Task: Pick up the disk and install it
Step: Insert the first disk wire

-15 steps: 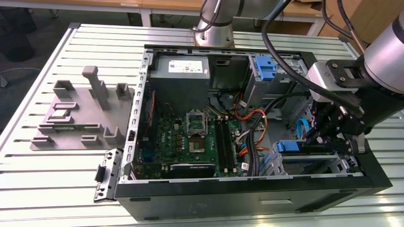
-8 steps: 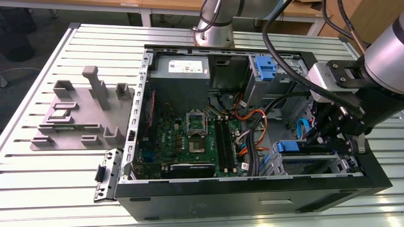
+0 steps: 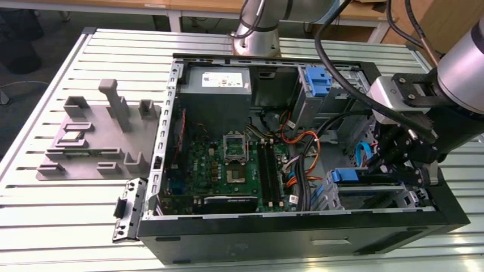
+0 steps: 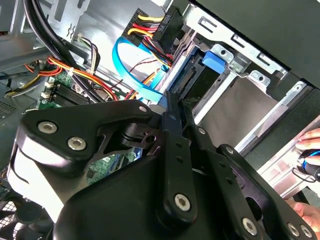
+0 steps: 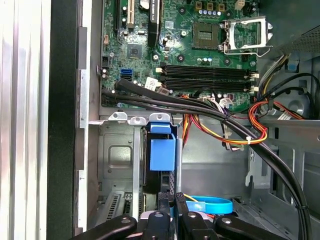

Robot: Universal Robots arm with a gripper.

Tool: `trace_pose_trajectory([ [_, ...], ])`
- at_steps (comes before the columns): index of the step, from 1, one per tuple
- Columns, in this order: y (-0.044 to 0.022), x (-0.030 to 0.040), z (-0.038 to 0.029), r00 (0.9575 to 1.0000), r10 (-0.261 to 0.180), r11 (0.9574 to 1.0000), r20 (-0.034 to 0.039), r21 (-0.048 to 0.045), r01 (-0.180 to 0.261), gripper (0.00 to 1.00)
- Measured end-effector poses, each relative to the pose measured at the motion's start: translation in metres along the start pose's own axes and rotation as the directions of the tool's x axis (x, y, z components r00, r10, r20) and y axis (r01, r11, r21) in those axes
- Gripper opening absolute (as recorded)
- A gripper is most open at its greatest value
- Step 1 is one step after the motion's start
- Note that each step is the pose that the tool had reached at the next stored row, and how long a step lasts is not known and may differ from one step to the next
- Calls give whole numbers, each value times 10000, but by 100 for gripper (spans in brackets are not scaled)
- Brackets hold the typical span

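1. The disk, a dark hard drive in a blue plastic bracket, stands on edge inside the metal drive bay of the open black computer case; its blue tab sits at the bay's mouth.
2. The black pincer is closed down narrow on the disk's edge, fingers pinching the thin side.
3. A light blue flat data cable curls just beside it, near red, orange and yellow power wires.
4. The green motherboard fills the case middle.
5. A grey plastic fixture lies towards the slatted metal counter's edge, well apart.
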State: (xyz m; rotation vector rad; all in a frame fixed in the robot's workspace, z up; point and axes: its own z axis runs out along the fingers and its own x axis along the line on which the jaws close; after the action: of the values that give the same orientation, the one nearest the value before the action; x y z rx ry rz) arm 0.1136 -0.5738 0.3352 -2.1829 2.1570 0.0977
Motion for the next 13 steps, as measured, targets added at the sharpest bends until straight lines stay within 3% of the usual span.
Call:
trace_pose_trajectory([
  [13, 0, 4, 37, 10000, 0, 10000, 1, 0, 0, 16],
])
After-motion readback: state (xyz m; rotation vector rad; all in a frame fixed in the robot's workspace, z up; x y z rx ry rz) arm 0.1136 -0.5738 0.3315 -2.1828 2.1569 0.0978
